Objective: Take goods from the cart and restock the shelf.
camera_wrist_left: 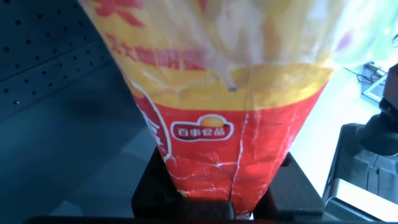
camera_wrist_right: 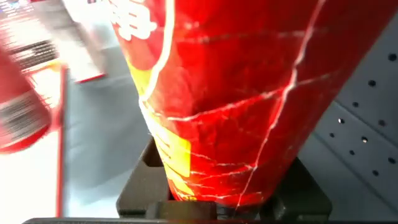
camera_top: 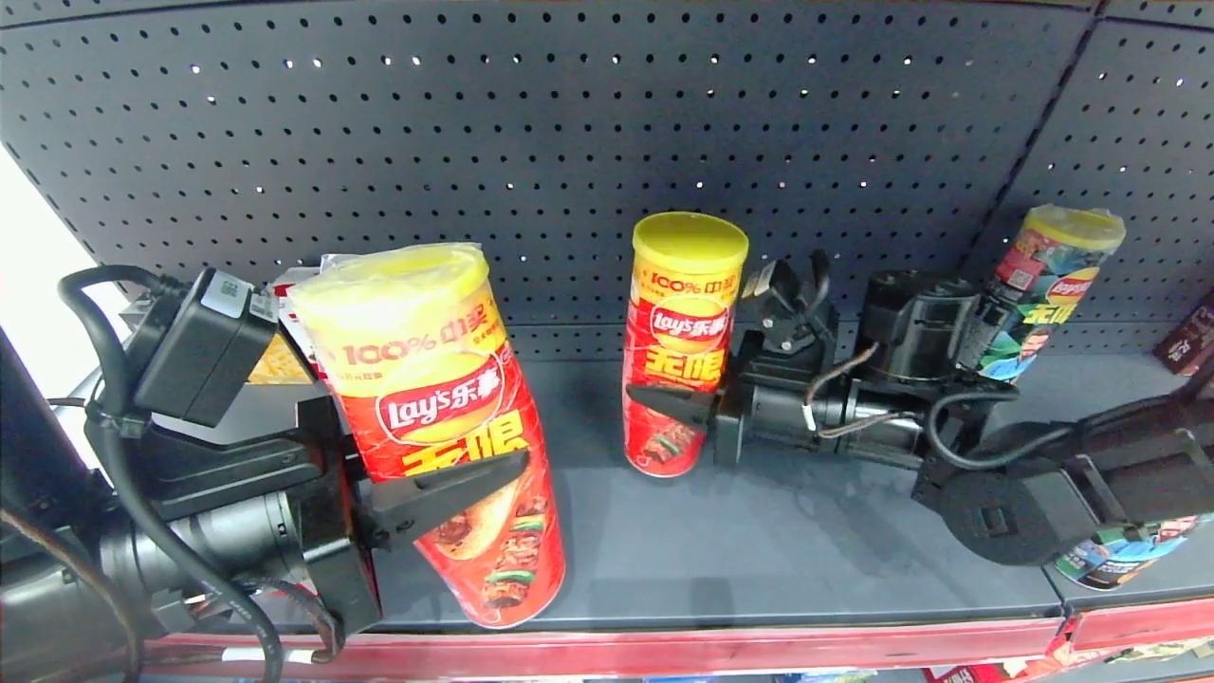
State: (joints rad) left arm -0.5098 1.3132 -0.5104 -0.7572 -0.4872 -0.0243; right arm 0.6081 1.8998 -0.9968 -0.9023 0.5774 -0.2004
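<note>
**Cans in both grips, one at the lip and one deeper in**

Nearest to us is the red front lip (camera_top: 664, 650) of the shelf (camera_top: 806, 541), and right behind it on the left comes the near can (camera_top: 436, 417). The left gripper (camera_top: 455, 474) is clamped across its lower body, one dark finger lying over the front of the label. From the left wrist view the wrapped tube rises straight out of the jaws, so the hold is low and square. The can leans a touch, top towards the left. Its base is down at the board just inside the lip, and I can't tell whether it is actually resting there. A low grip like this looks meant to keep the lid clear and let the base go down first.

Further back, in the middle of the shelf, the far can (camera_top: 685, 313) stands upright with its yellow lid level. The right gripper (camera_top: 664, 389) is closed on its lower half, coming in from the right. My read is that this one is still being moved into place and isn't ready for letting go.

Behind the right arm, far right, a multicoloured can (camera_top: 1053, 275) leans outward. Some snack boxes (camera_top: 275, 356) peek out behind the near can, against the pegboard (camera_top: 569, 114). The gap between the two red cans looks like the room left for a row.
</note>
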